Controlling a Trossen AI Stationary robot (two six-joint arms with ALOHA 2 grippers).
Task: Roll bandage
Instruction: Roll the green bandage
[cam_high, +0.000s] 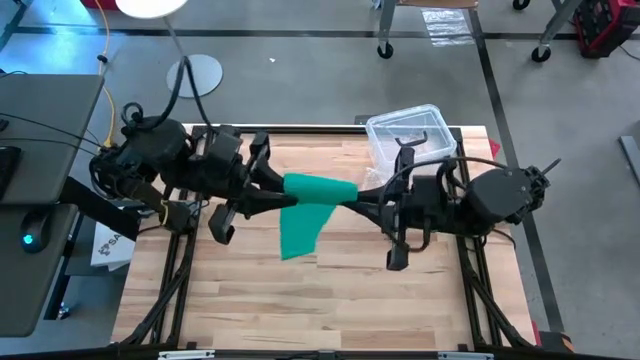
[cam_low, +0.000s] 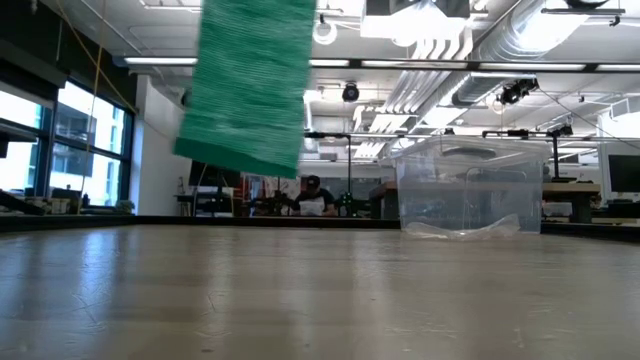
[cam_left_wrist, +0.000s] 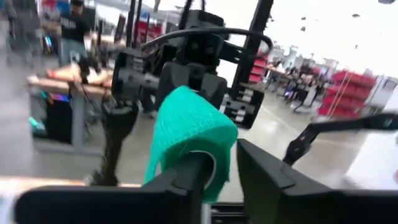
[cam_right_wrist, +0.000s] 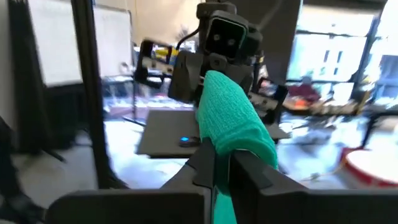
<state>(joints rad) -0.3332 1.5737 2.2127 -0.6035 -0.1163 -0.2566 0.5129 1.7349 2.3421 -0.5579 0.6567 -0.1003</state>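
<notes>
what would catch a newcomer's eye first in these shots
The green bandage, held up in the air between the left gripper and the right gripper above the middle of the table, one loose end hanging down without reaching the wood. Next, the clear plastic box at the table's far right corner, behind the right arm.

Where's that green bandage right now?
The bandage hangs in mid-air above the table's middle, stretched between both end effectors, its loose end dangling, left of the clear plastic box.
</notes>
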